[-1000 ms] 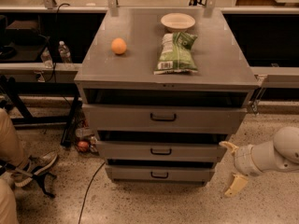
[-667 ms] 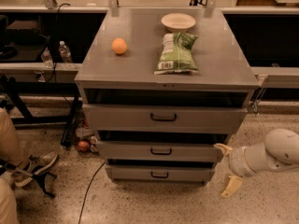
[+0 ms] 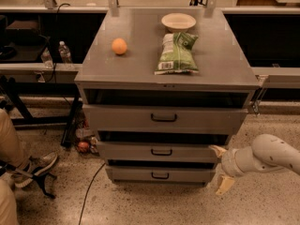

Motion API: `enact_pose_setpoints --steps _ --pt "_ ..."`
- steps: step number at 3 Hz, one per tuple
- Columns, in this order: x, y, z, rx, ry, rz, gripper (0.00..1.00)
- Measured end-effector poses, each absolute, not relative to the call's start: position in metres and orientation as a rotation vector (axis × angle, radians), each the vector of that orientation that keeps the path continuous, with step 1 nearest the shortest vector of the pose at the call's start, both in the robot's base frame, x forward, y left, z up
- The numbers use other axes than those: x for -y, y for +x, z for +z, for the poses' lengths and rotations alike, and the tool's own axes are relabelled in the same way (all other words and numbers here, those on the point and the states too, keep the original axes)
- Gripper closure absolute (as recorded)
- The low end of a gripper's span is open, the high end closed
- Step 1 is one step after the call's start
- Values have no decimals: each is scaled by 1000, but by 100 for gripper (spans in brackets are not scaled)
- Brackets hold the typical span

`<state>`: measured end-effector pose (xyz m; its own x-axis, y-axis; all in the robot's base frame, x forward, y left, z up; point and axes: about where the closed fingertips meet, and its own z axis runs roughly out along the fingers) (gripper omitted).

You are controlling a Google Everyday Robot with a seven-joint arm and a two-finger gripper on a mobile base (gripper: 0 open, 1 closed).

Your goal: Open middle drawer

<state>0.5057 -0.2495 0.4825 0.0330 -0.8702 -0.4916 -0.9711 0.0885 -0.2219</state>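
Observation:
The grey cabinet has three drawers. The middle drawer [image 3: 159, 151] has a low grey front and a small black pull handle [image 3: 161, 152]; it stands slightly out, with a dark gap above it. The taller top drawer [image 3: 164, 118] sits above and the lowest drawer [image 3: 159, 174] below. My gripper [image 3: 221, 167] is at the lower right on a white arm, open. One pale finger [image 3: 218, 150] is at the right end of the middle drawer front. The other finger [image 3: 224, 184] hangs lower, beside the lowest drawer.
On the cabinet top [image 3: 140, 64] lie an orange [image 3: 119, 46], a green chip bag [image 3: 177, 53] and a white bowl [image 3: 178, 21]. A person's leg and shoe [image 3: 33, 165] are at the left. Water bottles [image 3: 64, 53], a cable and a red object [image 3: 83, 146] are on the left side.
My arm and gripper have moved left, towards the right end of the drawers. The drawers have not visibly moved.

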Motion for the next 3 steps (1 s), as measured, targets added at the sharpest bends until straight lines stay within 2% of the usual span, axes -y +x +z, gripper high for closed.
enact_pose_setpoints --steps 3 --pt "233 577 425 -1759 -1734 187 0"
